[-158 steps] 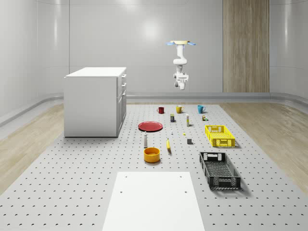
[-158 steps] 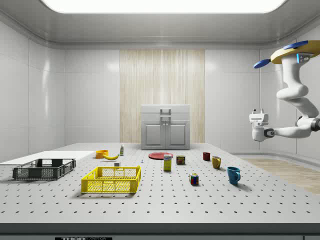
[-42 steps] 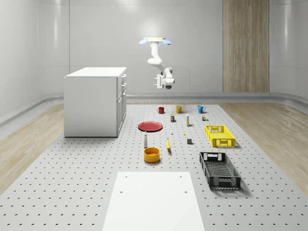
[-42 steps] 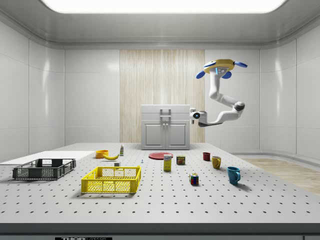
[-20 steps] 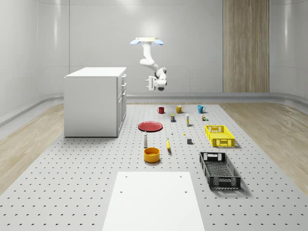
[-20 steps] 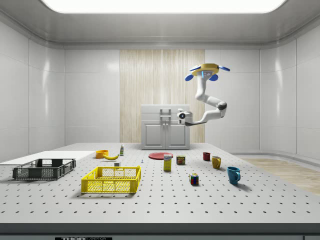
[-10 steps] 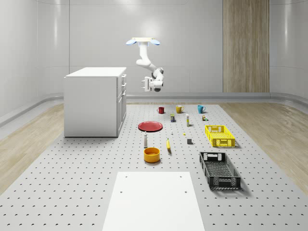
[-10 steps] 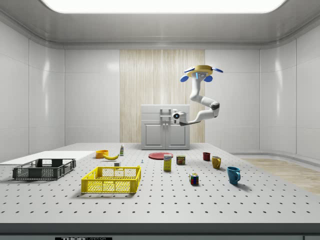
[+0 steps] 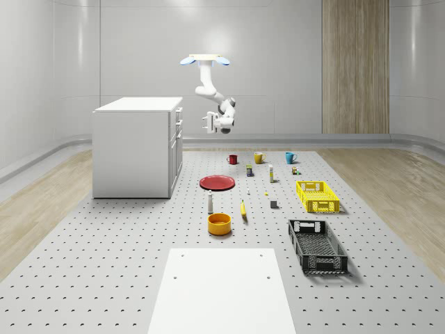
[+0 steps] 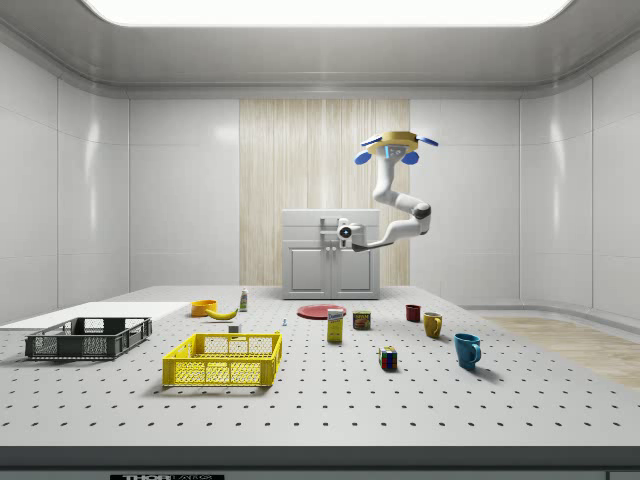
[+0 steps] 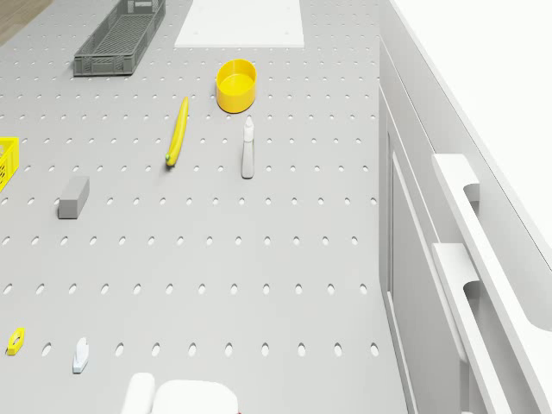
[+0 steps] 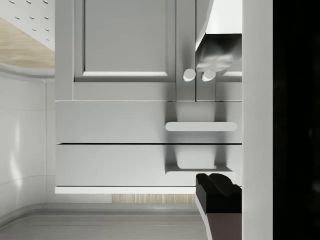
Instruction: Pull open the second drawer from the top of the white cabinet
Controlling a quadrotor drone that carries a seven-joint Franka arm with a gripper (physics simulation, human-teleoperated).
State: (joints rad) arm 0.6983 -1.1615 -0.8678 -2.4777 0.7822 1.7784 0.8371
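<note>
While I hover the drone in front of the white cabinet, both drawers look shut; the second drawer is untouched. My end effector sits near its handle, not touching. All pulling remains. Fingers partly cut off, so I cannot tell their gap.

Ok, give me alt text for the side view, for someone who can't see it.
A drone hovers in front of a white cabinet, its arm holding the tool near the drawer handles. On the table lie crates, mugs, a red plate and a banana.
</note>
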